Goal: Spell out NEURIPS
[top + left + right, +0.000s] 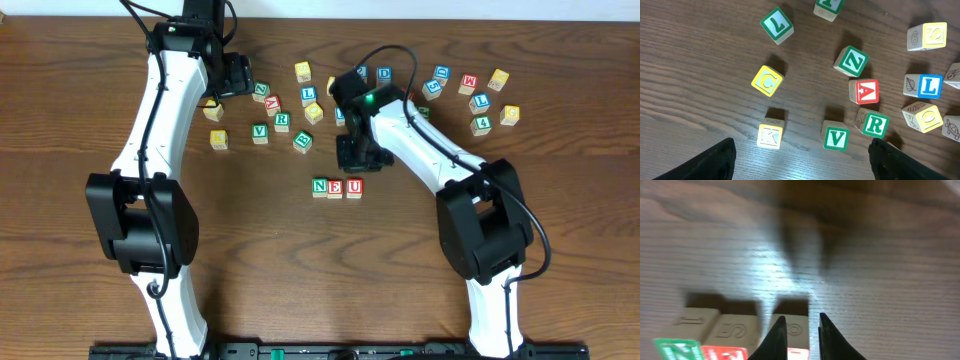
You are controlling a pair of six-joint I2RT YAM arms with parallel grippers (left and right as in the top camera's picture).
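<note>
Starting at the right end effector (800, 330): pinched almost closed with only a thin gap, grasping nothing. Hangs low over the right edge of the U block (796, 322), at the right end of a short row. Cannot tell if touching it. Probably there to push U left against E.

Moving out to the row: N (319, 187), E (336, 188) and U sitting side by side, with a small gap between E and U, in the middle of the tabletop (560, 220), on the near side of the loose blocks. Looks like three letters done and four to go. Set in a straight line so the word reads from left to right.

Over to the left end effector (801, 152): wide open, let go, grasping nothing. Floats above the far left bunch, with K (770, 136) and V (836, 138) lying down below between the fingers. Seems to be waiting out of the way, or ready to pick.

Farther out: R block (875, 125), the next letter needed, lying loose just right of V and just under a red A (864, 92). Up at the far right of that view, a yellow block (932, 35) that looks like S. No sure sign of I or P; letters on the far right blocks too small to read.
</note>
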